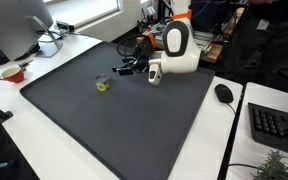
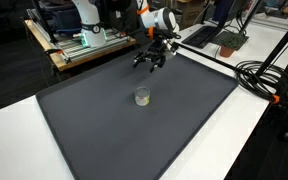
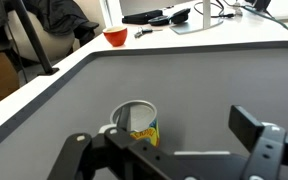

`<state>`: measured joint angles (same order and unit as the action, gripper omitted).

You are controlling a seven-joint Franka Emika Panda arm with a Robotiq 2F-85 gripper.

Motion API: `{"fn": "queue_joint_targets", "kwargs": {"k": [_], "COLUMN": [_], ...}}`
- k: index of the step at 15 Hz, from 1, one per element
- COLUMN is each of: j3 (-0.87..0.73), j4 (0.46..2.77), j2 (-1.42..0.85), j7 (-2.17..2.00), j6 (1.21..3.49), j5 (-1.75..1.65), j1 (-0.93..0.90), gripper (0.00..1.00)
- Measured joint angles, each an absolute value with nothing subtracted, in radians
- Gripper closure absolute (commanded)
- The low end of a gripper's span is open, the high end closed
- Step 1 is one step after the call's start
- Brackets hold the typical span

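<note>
A small tin can with a yellow-green label stands upright near the middle of the dark grey mat [image 1: 134,130] in both exterior views [image 1: 103,83] [image 2: 142,96]. In the wrist view the can [image 3: 136,122] sits just beyond the left finger. My gripper [image 1: 127,68] [image 2: 149,62] hovers over the far part of the mat, apart from the can. In the wrist view my gripper [image 3: 169,150] is open and empty, with its fingers spread wide.
A red mug [image 1: 12,72] [image 3: 115,37] sits on the white table beside a monitor [image 1: 19,25]. A mouse [image 1: 223,92] and keyboard [image 1: 274,125] lie beside the mat. Black cables [image 2: 264,75] run along the table. A cart with equipment [image 2: 79,40] stands behind.
</note>
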<state>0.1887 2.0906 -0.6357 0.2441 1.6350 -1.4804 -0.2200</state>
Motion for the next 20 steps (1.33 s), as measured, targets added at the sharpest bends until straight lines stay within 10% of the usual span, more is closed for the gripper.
{"fn": "queue_joint_targets", "kwargs": {"k": [20], "j3": [0.141], "j4": [1.845], "j2": [-0.855], "j7": [0.411], "j6": [1.781], "j5": [-1.584], "j1": [-0.118], "gripper": [0.0]}}
